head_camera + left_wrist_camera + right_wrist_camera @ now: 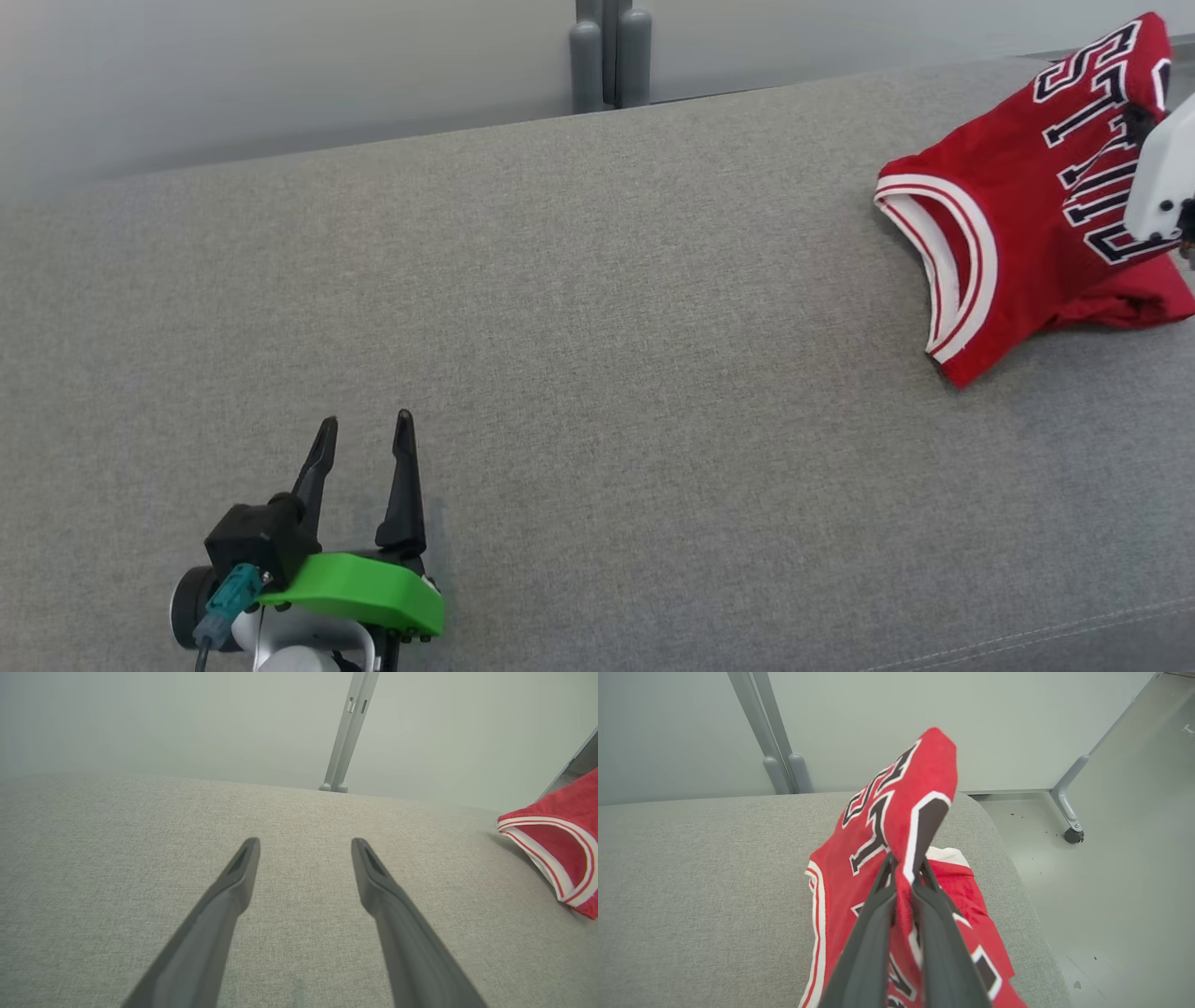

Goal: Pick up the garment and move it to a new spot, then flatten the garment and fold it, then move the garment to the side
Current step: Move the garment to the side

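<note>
The garment (1008,215) is a red jersey with white-trimmed armholes and dark lettering, bunched at the far right of the grey fabric surface (597,327). In the right wrist view my right gripper (906,861) is shut on a raised fold of the garment (896,812), which peaks above the fingers while the rest drapes down onto the surface. The right arm's white housing (1162,177) overlaps the jersey at the head view's edge. My left gripper (366,425) stands open at the lower left, far from the cloth, with nothing between its fingers (233,882). The garment's armhole (565,844) shows at the right of the left wrist view.
The padded surface ends just right of the jersey, with bare floor (1134,882) and a caster wheel (1073,835) beyond. A grey post (611,56) stands behind the back edge against a pale wall. A seam (1027,635) runs along the front right.
</note>
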